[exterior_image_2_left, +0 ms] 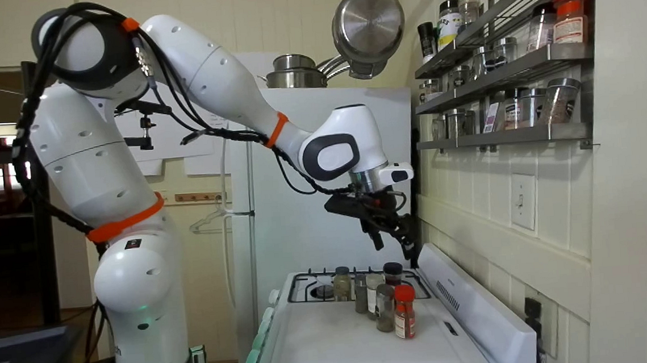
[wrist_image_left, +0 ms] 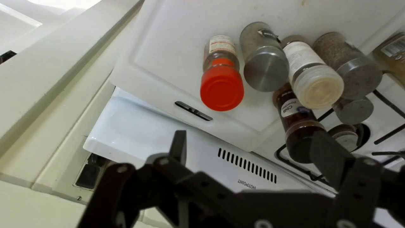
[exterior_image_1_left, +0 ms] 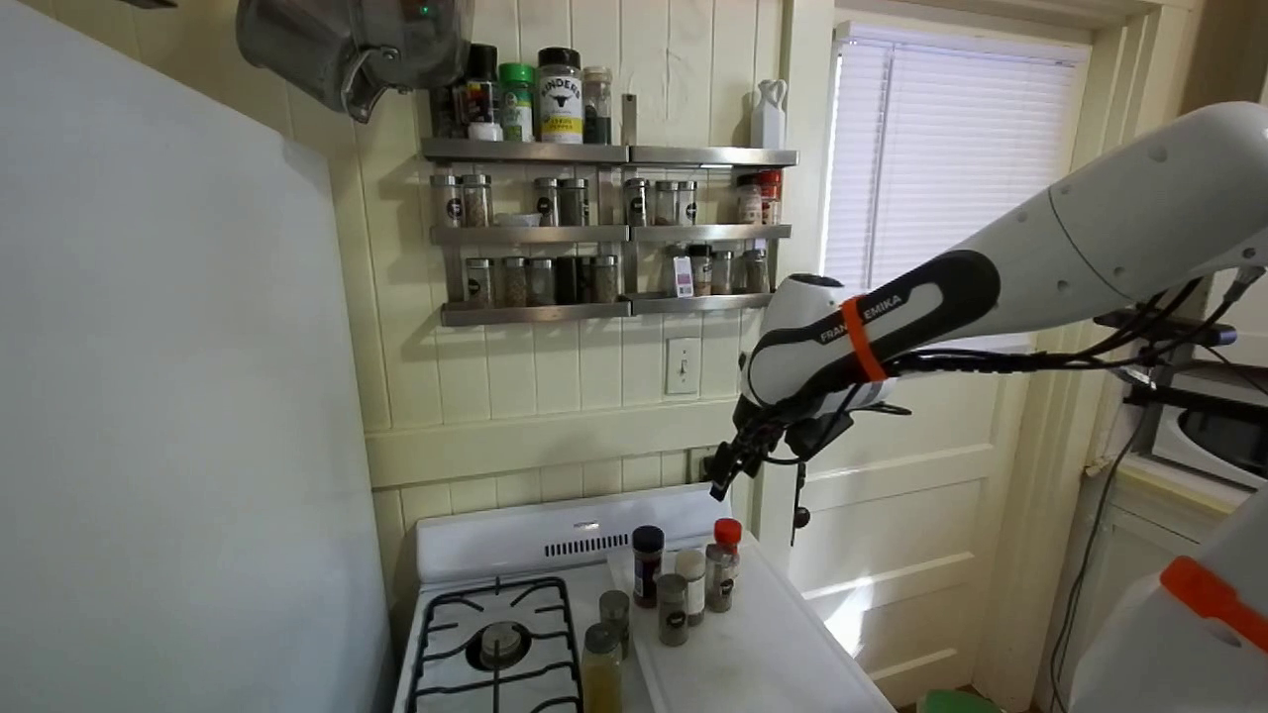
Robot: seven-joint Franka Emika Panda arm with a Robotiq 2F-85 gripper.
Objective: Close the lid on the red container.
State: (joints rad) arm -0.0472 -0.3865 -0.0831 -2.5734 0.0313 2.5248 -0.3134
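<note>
In the wrist view, the hand (wrist_image_left: 250, 142) lies along the lower edge, its fingers (wrist_image_left: 179, 145) spread wide with the back panel (wrist_image_left: 205, 152) visible between them. Higher in the frame, the red jar (wrist_image_left: 221, 55) stands on the white board (wrist_image_left: 177, 63), near the board's slot (wrist_image_left: 193, 110), its red lid (wrist_image_left: 222, 90) on top; whether that is pressed fully down I cannot tell. Just beside the jar stands a metal-capped bottle (wrist_image_left: 265, 57), then a white-capped bottle (wrist_image_left: 308, 69) and a grey bottle (wrist_image_left: 346, 63). A dark bottle (wrist_image_left: 295, 120) stands closer to the back panel, its cap partly covered by a finger, and a yellow bottle (wrist_image_left: 394, 50) is cut off by the frame's right edge. In an exterior view, the arm (exterior_image_1_left: 911, 307) extends from the right, beside the shelves (exterior_image_1_left: 535, 235), and the hand hangs above the red jar, apart from it; the fingers are hard to make out there. The board lies over part of the stove (exterior_image_1_left: 590, 584), next to the burner grate (exterior_image_1_left: 496, 678). In an exterior view, with the fridge (exterior_image_2_left: 292, 229) behind and a pan (exterior_image_2_left: 369, 27) hanging above, the hand points down, fingers apart, higher than the bottles. The red jar stands upright at the near right of the group, lid on.
</note>
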